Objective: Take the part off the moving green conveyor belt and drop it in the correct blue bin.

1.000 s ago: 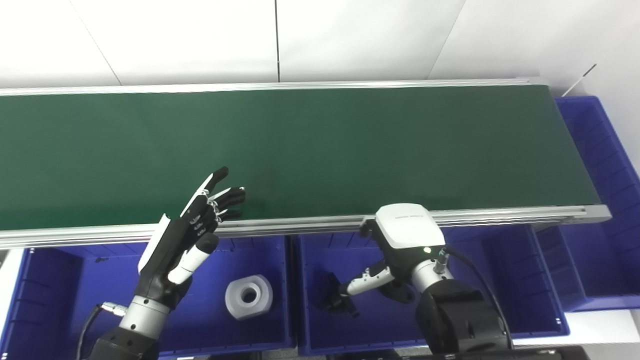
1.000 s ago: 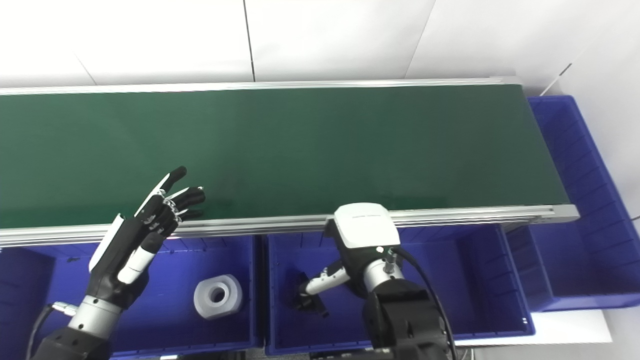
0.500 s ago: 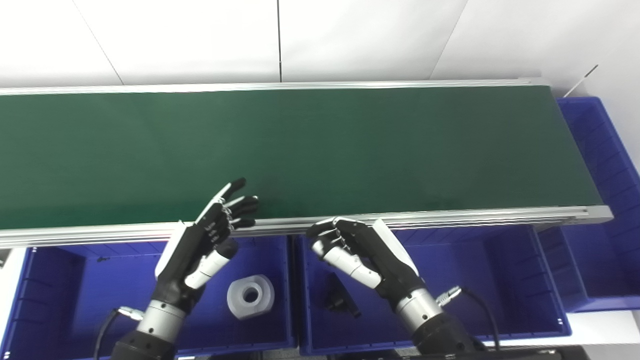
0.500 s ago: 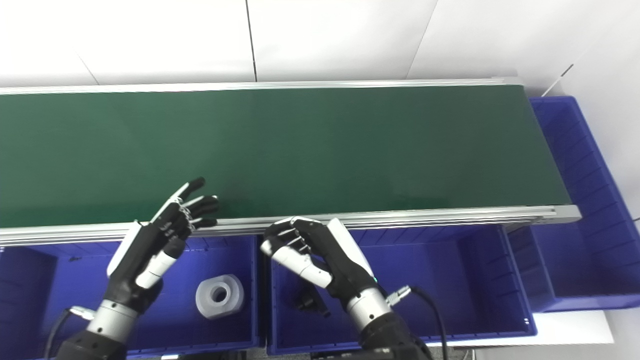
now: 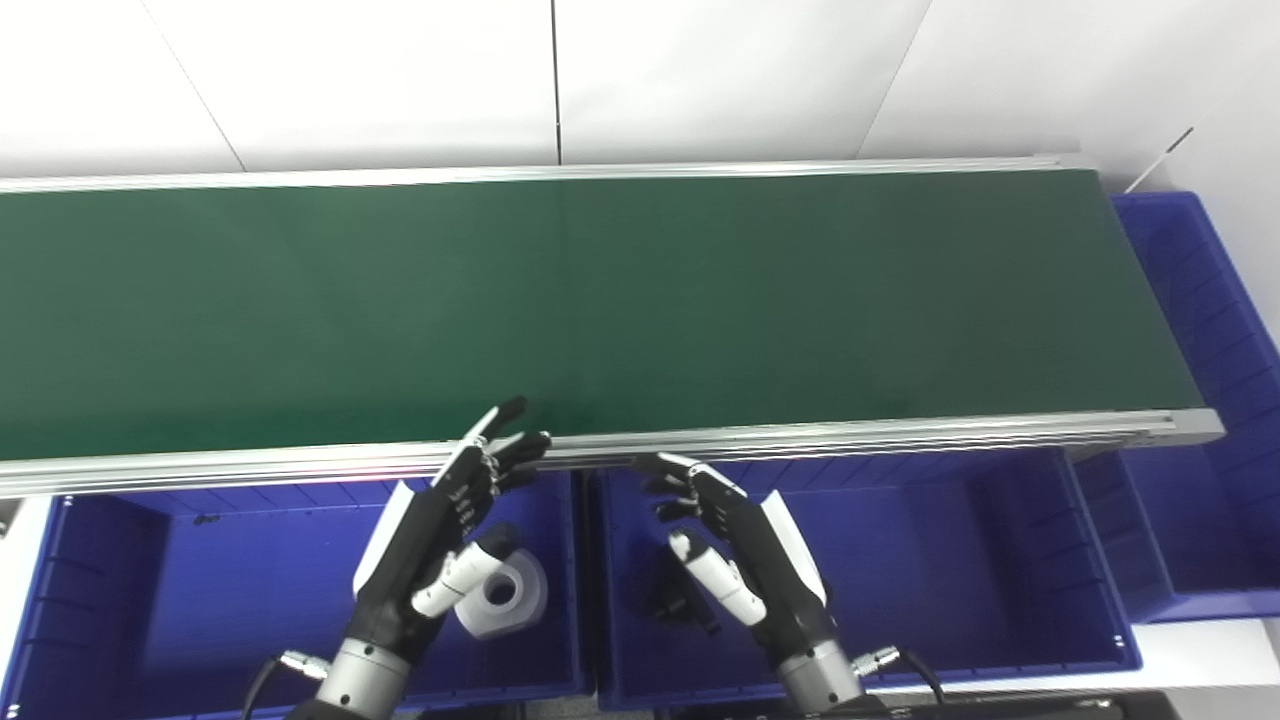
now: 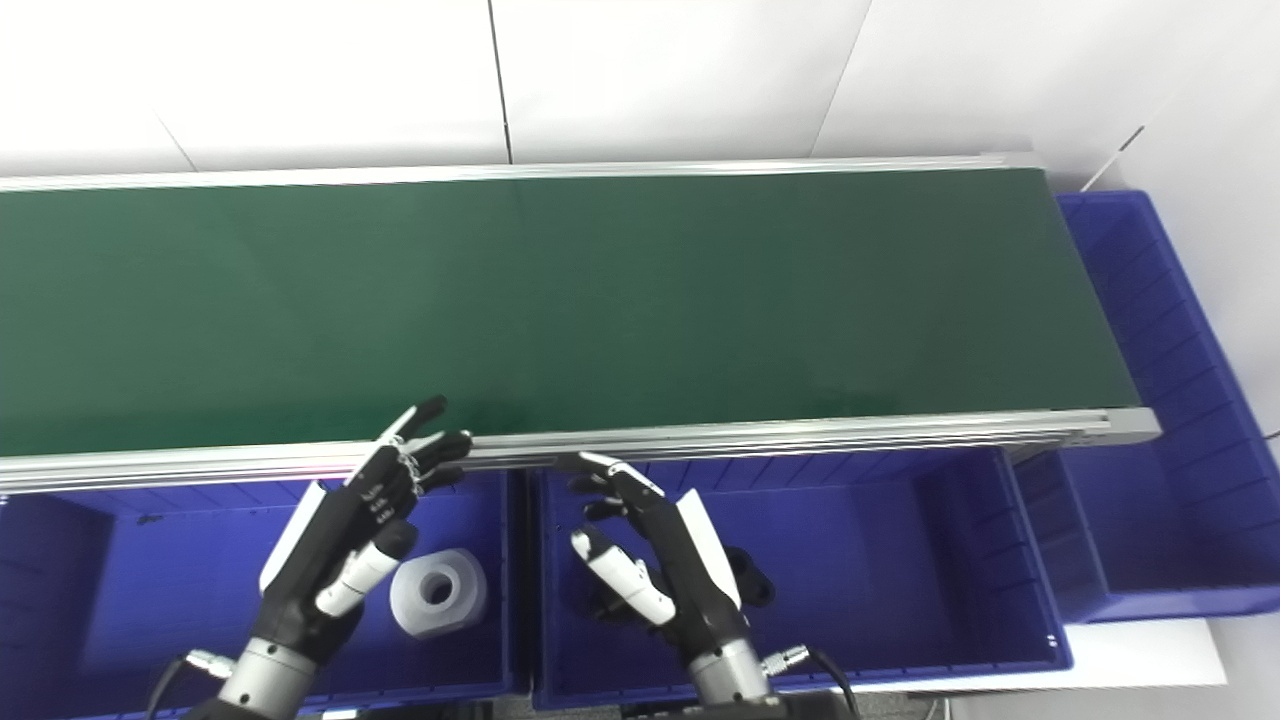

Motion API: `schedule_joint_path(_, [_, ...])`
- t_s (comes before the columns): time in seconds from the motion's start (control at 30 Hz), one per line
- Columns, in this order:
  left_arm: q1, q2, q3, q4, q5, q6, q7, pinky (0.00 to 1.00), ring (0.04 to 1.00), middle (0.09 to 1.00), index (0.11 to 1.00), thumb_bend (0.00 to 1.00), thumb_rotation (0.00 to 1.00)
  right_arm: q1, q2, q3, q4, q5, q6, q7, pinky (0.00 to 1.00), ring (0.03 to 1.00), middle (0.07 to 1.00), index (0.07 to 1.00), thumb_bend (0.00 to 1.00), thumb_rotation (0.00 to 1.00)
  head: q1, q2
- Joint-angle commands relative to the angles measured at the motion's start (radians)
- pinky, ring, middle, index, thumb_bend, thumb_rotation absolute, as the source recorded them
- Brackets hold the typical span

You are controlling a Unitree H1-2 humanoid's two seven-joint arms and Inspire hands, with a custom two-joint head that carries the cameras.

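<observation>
Parts lay only in the bins: a black part sat in the middle blue bin, partly hidden behind the right hand, and a white ring-shaped part rested in the left blue bin. The green conveyor belt carried nothing in view, so no pick was possible. Both hands held nothing, fingers spread apart: the right hand hung over the middle bin, the left hand over the left bin with its fingertips at the belt's near rail. Judging by this, they were poised close to the belt, ready for whichever part might arrive. A third blue bin stood at the belt's right end.
</observation>
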Motion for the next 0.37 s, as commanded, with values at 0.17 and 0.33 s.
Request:
schedule_joint_path(0.17, [0.023, 0.0, -0.004, -0.02, 0.011, -0.069, 0.009, 0.83, 0.876, 0.845, 0.936, 0.74, 0.78, -0.004, -0.02, 0.039, 0.011, 0.0, -0.106, -0.056, 0.78, 0.842, 0.855, 0.826, 0.82, 1.0, 0.009, 0.006])
schedule_joint_path(0.33, [0.023, 0.001, -0.007, -0.033, 0.019, -0.061, 0.007, 0.83, 0.87, 0.839, 0.93, 0.72, 0.78, -0.007, -0.035, 0.056, -0.006, 0.003, -0.091, -0.059, 0.79, 0.848, 0.861, 0.824, 0.82, 1.0, 0.025, 0.049])
